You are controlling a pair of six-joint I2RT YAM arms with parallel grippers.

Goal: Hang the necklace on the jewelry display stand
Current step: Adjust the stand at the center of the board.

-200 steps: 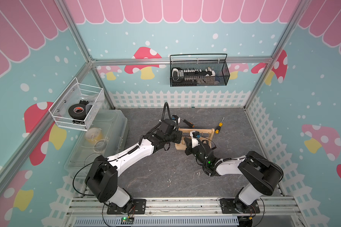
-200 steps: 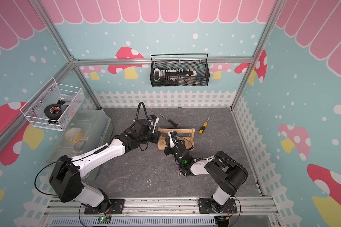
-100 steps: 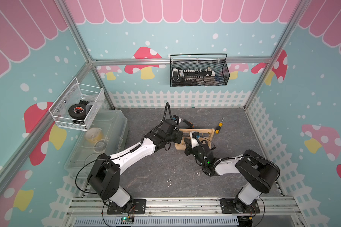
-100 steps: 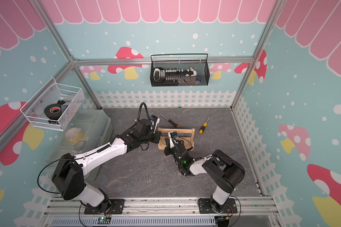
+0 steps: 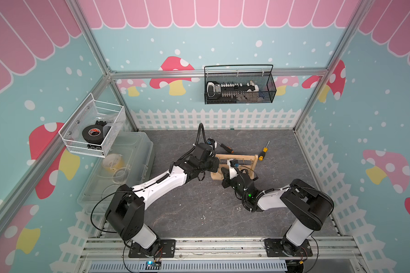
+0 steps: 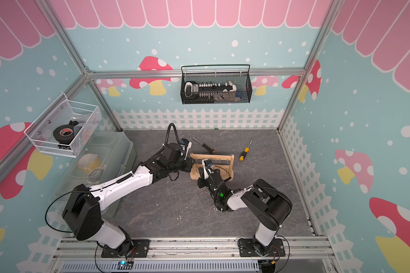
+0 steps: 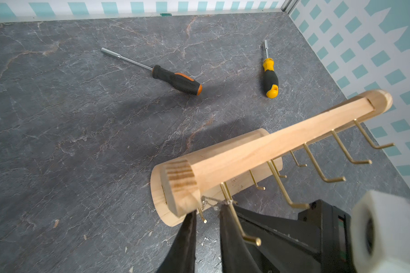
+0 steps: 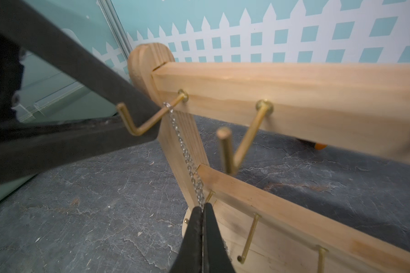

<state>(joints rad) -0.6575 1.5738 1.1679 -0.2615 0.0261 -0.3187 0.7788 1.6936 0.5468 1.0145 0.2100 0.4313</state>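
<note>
Jewelry display stand (image 5: 246, 156) near the centre of the table (image 5: 194, 212). Necklace (image 8: 187, 163) hangs from the peg (image 8: 156, 118) at its 9 o'clock end. Right gripper (image 8: 202, 210) is clenched on the necklace below, and left gripper (image 7: 207, 212) is parted at that end.

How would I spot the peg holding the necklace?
Look for the light-wood jewelry display stand on the grey floor. On its top bar, take the gold peg next to the end post by the left gripper. Unlike its bare neighbours, it has the thin silver necklace draped over it.
</note>
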